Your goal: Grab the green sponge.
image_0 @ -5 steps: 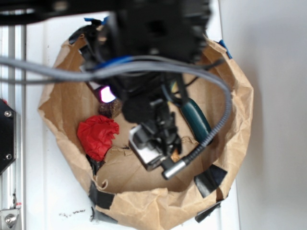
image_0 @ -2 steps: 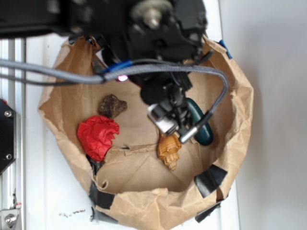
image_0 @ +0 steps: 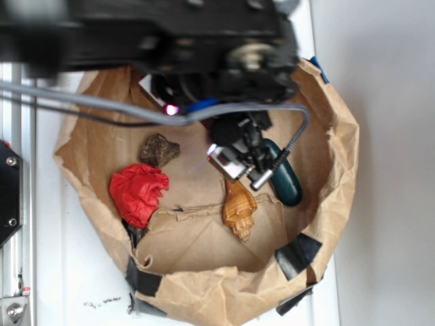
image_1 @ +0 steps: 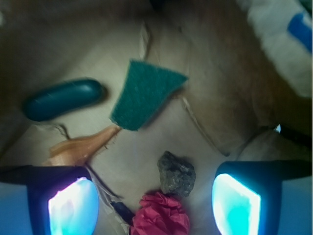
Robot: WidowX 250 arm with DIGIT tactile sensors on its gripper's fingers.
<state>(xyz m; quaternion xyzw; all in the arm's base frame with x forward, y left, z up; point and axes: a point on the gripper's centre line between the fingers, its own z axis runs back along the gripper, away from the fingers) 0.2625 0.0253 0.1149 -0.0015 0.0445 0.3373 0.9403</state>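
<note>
The green sponge (image_1: 144, 95) shows only in the wrist view. It is a flat wedge with a rough dark green face, lying on the brown paper floor ahead of the jaws. My gripper (image_1: 155, 203) is open and nothing is held. Its two lit fingertips (image_1: 73, 205) stand wide apart at the bottom of the frame, well short of the sponge. Between them, lower down, lie a grey rock (image_1: 176, 174) and a red crumpled wad (image_1: 161, 215). In the exterior view the black arm (image_0: 204, 54) covers the sponge.
Everything lies inside a brown paper bag (image_0: 340, 136) with raised crumpled walls. A glossy dark green capsule (image_1: 63, 99) (image_0: 285, 180) lies left of the sponge. An orange shell (image_1: 80, 145) (image_0: 239, 212) is near its lower tip. The rock (image_0: 160, 149) and red wad (image_0: 138, 190) lie at the bag's left.
The arm has moved up and toward the far side of the bag. That uncovered first the rock and then the orange shell. The objects have not shifted.
</note>
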